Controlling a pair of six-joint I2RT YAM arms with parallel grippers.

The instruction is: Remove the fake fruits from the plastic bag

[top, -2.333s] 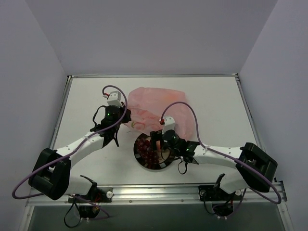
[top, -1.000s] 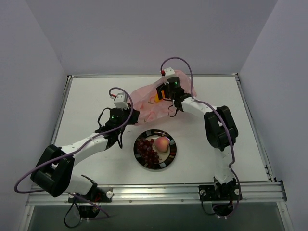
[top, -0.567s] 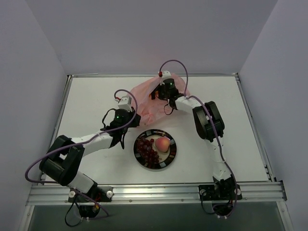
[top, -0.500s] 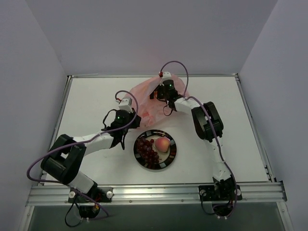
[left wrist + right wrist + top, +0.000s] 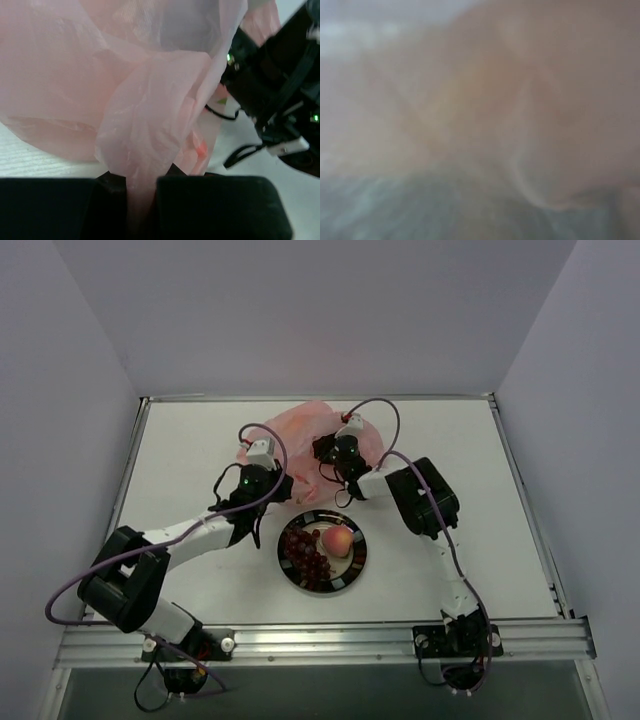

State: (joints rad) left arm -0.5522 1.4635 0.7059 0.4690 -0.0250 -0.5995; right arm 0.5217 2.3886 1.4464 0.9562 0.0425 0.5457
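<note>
The left gripper (image 5: 142, 186) is closed narrow on a gathered fold of the plastic bag (image 5: 296, 430). The right gripper (image 5: 328, 448) is pressed into the bag's middle; its wrist view is a pink blur, so its jaw state cannot be told. At 6 o'clock from the bag, the dish (image 5: 361, 558) holds the grape bunch (image 5: 303, 552) and the peach (image 5: 338, 538) side by side.

We see white table (image 5: 180, 460): pink bag (image 5: 300, 427) twd far edge, mid; round dish (image 5: 363, 552) nr near edge, mid.
</note>
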